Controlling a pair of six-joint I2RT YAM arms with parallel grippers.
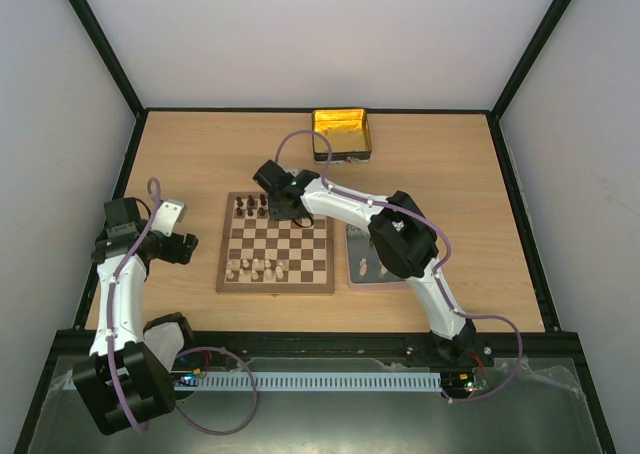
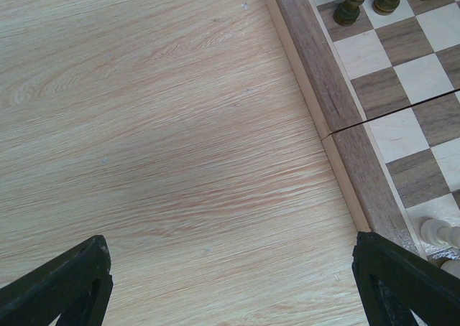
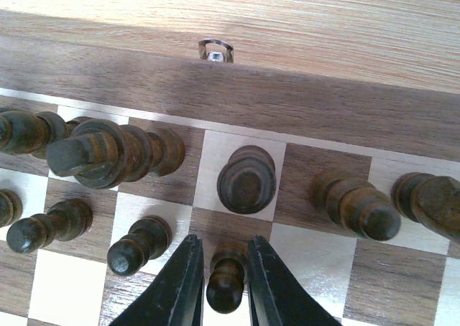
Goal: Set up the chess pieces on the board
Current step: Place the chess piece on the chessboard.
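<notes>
Flanking a turned dark wooden pawn, right jaws' grip cannot be told; left jaws gape wide.

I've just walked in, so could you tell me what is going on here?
The right arm's end effector straddles a dark-brown wooden pawn among the dark pieces at the far side of the square checkered wooden chessboard; whether it grips is unclear. The left end effector hangs open over bare table beside the board. A few pale cream pieces stand on the near side, and others wait on the flat grey metal tray.
</notes>
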